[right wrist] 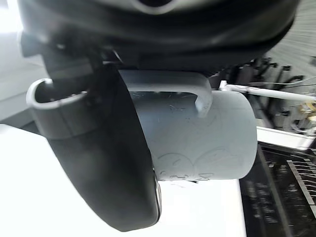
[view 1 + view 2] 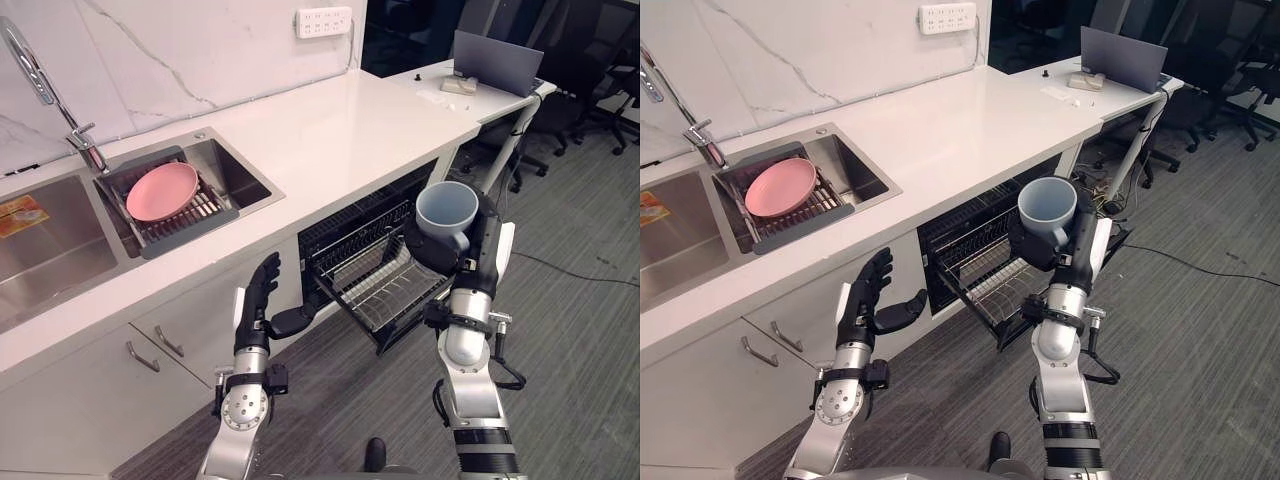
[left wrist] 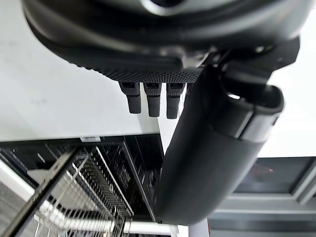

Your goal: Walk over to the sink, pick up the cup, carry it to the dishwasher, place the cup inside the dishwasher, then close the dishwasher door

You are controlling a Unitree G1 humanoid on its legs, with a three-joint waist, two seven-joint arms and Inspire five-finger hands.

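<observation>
**Right hand** (image 2: 438, 252), centre right of the frame: fingers and thumb are wrapped round the cup (image 2: 447, 210), held mouth-up with its handle on the palm side. The cup sits above the right end of the pulled-out rack (image 2: 385, 285), apart from its wires.

**Step in hand (judged):** placing the cup in the dishwasher (image 2: 345, 228).
- The wrist should probably roll so the mouth faces down or sideways.
- The cup should be lowered between the wire rows rather than onto them.
- The grip should loosen only once the rack bears the cup. A release from this height would likely make it topple or bounce.

**Left hand** (image 2: 262, 292), lower centre-left: fingers straight, thumb out, holding nothing. It is below the table (image 2: 350, 120) edge and just left of the rack's near corner. It looks well placed for the door later, and it should keep clear of the rack while the cup descends.

**Edges:** the table's front lip overhangs the dishwasher opening behind the rack, so the cup's way down lies in front of that lip, not under it. The rack's front rail juts toward the lower centre of the frame.

**Open room:** bare floor (image 2: 580, 330) at right and lower right gives the right arm free swing. The sink (image 2: 245, 178), with a pink plate (image 2: 162, 190), lies well apart at upper left.
</observation>
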